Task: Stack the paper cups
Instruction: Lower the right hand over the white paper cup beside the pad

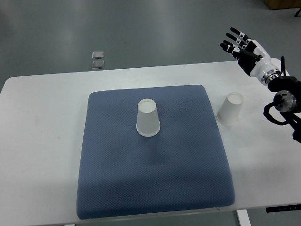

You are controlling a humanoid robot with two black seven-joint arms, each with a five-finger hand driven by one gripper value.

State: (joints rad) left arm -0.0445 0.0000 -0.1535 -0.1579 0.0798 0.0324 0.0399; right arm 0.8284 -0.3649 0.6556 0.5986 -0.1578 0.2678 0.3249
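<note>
Paper cups are sitting inverted, one [148,118] on the blue mat [117,188], one [230,108] beside it, while your right hand [241,44] is hovering, fingers apart, nothing grasped, ready to reach.

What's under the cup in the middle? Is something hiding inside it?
The middle cup stands upside down on the blue mat, which lies on the white table. Its inside is covered, so anything hidden there can't be seen.

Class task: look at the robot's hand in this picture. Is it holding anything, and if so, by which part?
Nothing is held. The right hand is raised with fingers spread, apart from the two upside-down white paper cups.
</note>
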